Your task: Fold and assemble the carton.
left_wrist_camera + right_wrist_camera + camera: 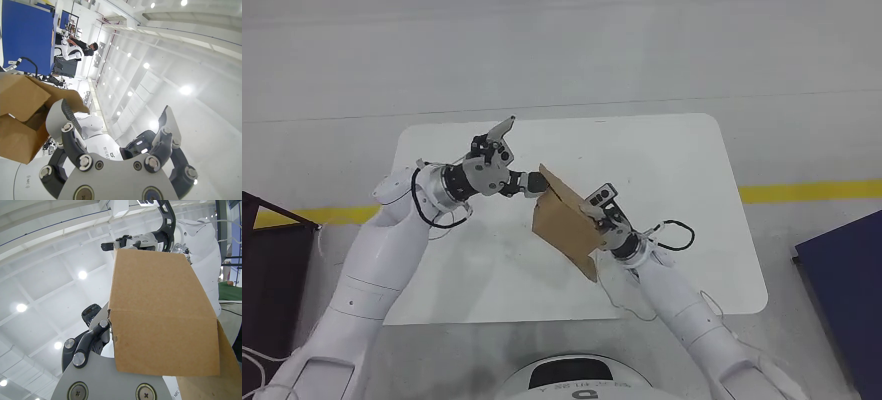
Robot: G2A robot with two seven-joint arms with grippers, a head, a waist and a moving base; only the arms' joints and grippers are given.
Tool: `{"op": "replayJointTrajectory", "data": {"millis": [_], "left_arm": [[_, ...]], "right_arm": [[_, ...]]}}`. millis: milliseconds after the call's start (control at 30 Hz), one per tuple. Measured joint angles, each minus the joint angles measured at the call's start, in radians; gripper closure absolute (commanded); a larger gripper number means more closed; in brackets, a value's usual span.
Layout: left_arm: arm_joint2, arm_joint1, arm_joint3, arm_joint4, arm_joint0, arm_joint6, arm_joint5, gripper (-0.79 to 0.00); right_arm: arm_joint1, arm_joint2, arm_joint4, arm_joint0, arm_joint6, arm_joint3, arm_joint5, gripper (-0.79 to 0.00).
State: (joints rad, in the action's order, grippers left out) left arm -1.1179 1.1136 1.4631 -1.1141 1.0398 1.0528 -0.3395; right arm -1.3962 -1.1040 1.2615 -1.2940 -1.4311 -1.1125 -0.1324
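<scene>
Counter [682, 170]: white, rounded corners.

Carton [564, 222]: brown corrugated board, partly opened from flat. It is held tilted over the middle of the counter, between the two arms. The flaps at the end facing the left arm are loose and unfolded.

Right end effector [600, 205]: clamped on the carton's edge on the robot's right side, carrying its weight.

Left end effector [115, 106]: jaws spread wide, gripping nothing. One finger [65, 106] sits just beside a loose flap; contact cannot be confirmed.

Step in hand (judged): turning in the first flap of the open end.

Handling note: the right grip should sit firm near a crease so the panel does not twist. The left finger should push flat along the flap's score line rather than pinch it. Pressing off the crease is likely to buckle the board or collapse the sleeve.
</scene>
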Motion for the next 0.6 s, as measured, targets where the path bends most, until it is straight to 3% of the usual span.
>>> {"op": "replayJointTrajectory", "data": {"millis": [233, 267, 333, 367, 467, 600], "left_arm": [[0.034, 0.010, -0.044, -0.009, -0.016, 0.023, -0.022, -0.785], [0.037, 0.011, -0.049, -0.009, -0.017, 0.026, -0.027, -0.717], [0.041, 0.012, -0.058, -0.005, -0.022, 0.032, -0.041, -0.440], [0.043, 0.012, -0.061, -0.001, -0.024, 0.034, -0.046, -0.369], [0.054, 0.015, -0.062, 0.008, -0.031, 0.042, -0.058, -0.237], [0.069, 0.016, -0.067, 0.037, -0.037, 0.049, -0.074, -0.123]], "right_arm": [[0.001, -0.010, -0.002, -0.007, -0.007, -0.009, 0.007, 0.000], [0.000, -0.011, -0.002, -0.008, -0.007, -0.009, 0.009, 0.000], [0.000, -0.012, -0.004, -0.008, -0.008, -0.011, 0.013, 0.000], [0.000, -0.013, -0.006, -0.007, -0.008, -0.011, 0.015, 0.000], [-0.001, -0.012, -0.011, -0.006, -0.006, -0.012, 0.018, 0.000], [-0.002, -0.012, -0.012, -0.006, -0.006, -0.012, 0.020, 0.000]]}}
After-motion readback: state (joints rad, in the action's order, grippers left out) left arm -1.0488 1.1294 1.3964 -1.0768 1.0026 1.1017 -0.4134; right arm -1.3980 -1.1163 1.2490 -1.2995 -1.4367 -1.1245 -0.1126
